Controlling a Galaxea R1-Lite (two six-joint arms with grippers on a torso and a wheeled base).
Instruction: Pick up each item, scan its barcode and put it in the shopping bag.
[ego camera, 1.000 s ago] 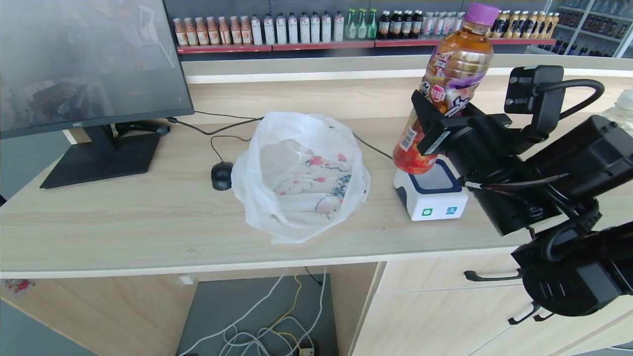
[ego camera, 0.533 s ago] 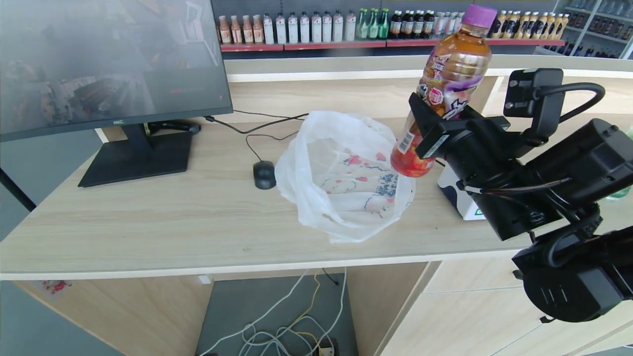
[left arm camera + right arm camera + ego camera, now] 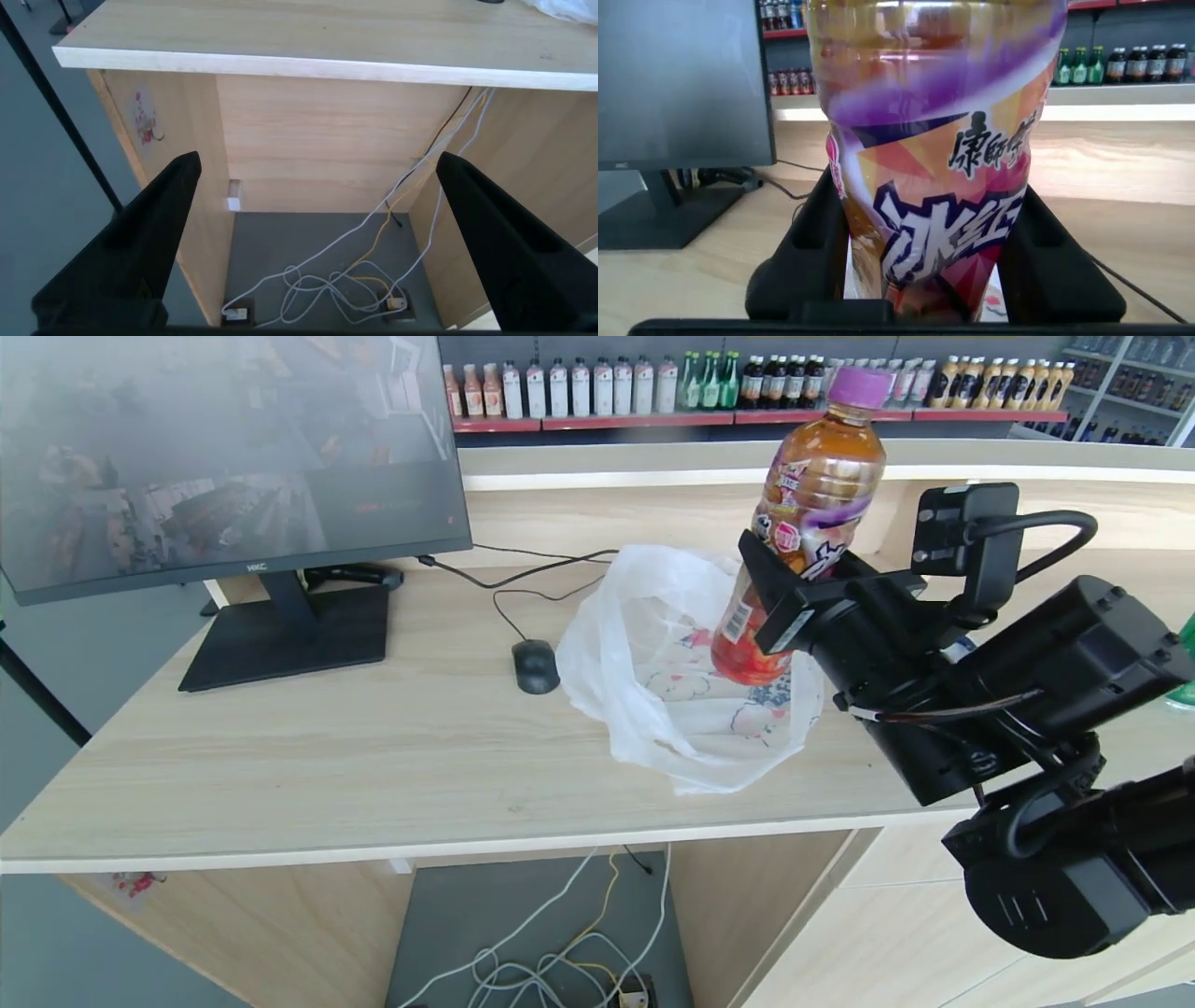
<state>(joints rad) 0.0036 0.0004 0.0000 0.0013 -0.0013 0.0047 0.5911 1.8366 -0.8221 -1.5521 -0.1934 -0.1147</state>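
Counter (image 3: 373,747): long wooden top, below and ahead of my right gripper (image 3: 794,588).

Monitor (image 3: 224,457): well off to that gripper's left, at the back of the counter. Not in my path.

Shopping bag (image 3: 653,709): thin white plastic, slumped on the counter with its mouth open upward, directly under and slightly left of the gripper. The walls are limp and the rim is uneven.

Bottle (image 3: 812,513): amber drink, purple cap, upright. My right gripper is clamped around its lower half, label facing the wrist camera. From the head view the base hangs above the right part of the bag's opening.

Mouse (image 3: 536,665): left of the bag, apart from it.

Left gripper (image 3: 318,163): fingers spread wide, holding nothing, low in front of the counter's edge.

Step in hand, as I judge it: bagging. To do it well I should shift a little left so the base is over the middle of the opening, not its right part. Then I should descend straight and slowly, since the limp wall could catch and fold under. Let go only once the base rests on the bag floor.
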